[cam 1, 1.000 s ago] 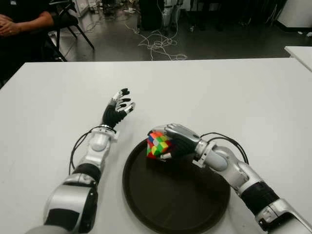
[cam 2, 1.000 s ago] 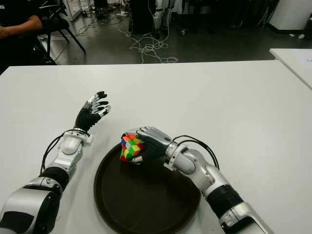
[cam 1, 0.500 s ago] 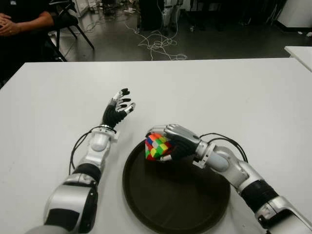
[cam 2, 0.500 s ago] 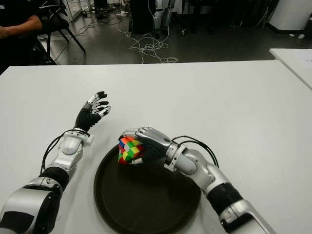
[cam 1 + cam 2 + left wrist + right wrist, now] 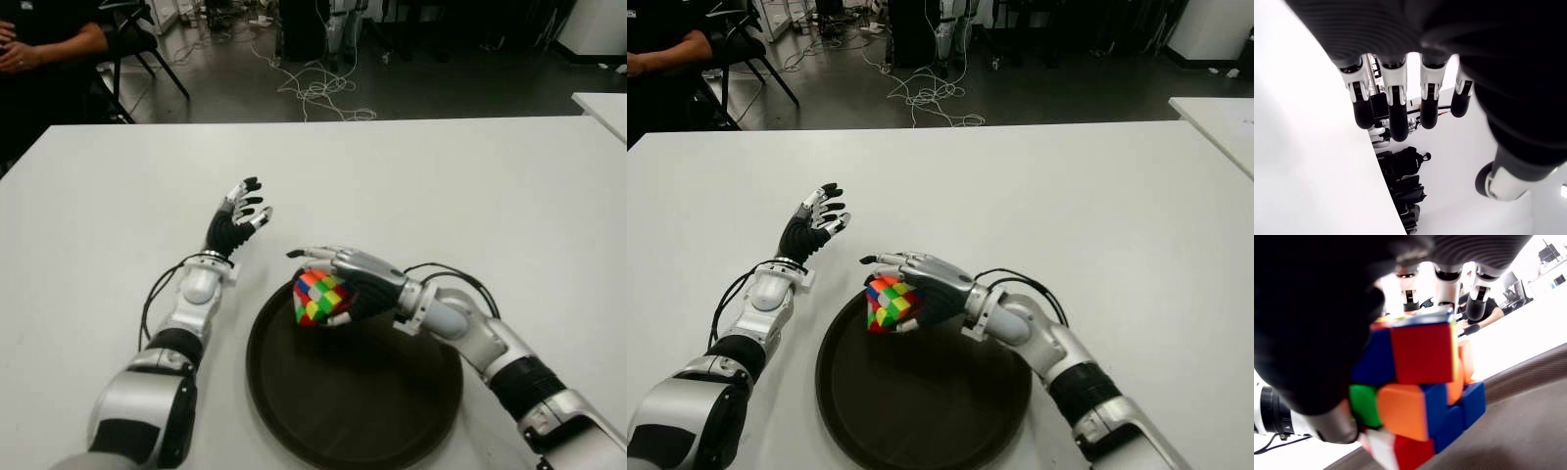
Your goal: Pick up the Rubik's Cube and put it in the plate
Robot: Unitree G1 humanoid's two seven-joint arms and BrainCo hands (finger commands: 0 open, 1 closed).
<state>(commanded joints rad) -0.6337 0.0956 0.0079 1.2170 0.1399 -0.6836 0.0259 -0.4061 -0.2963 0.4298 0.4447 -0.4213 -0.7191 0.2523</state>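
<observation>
Right hand [image 5: 345,286] sits at centre of frame, arm reaching in from lower right, forearm angled up-left. Palm against the Rubik's Cube [image 5: 320,299]; upper fingers [image 5: 312,255] stretched out straight over it, thumb underneath. Cube tilted on a corner, over the upper-left rim of the dark round plate [image 5: 392,411]; can't tell if it touches the plate. Left hand [image 5: 238,218] at centre-left, above the white bench [image 5: 490,186], just left of the plate, fingers spread & pointing up, holding nothing. Person's arm [image 5: 44,44] at upper left, behind the bench.
</observation>
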